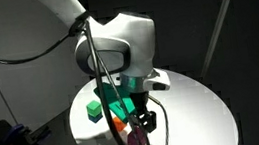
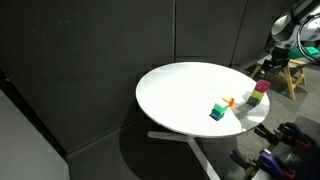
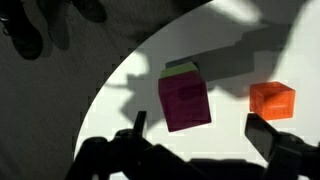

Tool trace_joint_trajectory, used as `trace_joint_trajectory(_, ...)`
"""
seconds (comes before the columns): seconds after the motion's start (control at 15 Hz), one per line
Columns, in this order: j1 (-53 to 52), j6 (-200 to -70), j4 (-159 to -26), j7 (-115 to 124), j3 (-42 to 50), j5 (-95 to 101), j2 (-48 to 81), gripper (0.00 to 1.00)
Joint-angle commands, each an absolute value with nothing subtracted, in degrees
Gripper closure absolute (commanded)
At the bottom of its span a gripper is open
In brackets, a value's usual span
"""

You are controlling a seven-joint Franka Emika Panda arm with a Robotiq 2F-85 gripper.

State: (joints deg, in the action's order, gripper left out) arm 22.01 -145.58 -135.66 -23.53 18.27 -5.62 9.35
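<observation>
1. Since its fingers stand wide apart with nothing between them, the gripper (image 3: 197,128) hangs open just above the magenta cube (image 3: 185,100).
2. That cube sits on a green block above the white table (image 3: 225,50), near the rim.
3. It looks rigid, light and smooth. I judge its 2 flat opposite sides, at mid-height, the surest hold.
4. The green block (image 3: 180,68) beneath shows at its far edge.
5. An orange block (image 3: 272,100) lies near, apart.

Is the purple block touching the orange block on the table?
Apart. The wrist view shows a strip of bare white table between the purple block and the orange block.
</observation>
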Motion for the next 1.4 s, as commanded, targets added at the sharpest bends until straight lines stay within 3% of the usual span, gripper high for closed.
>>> trace_joint_trajectory(0.0, 23.2, -145.1, -133.1, -25.5, 17.5, -6.8, 11.6, 0.00)
trace_joint_trajectory(1.33, 25.3, -145.5, -127.3, -26.0, 14.5, -5.8, 20.7, 0.00)
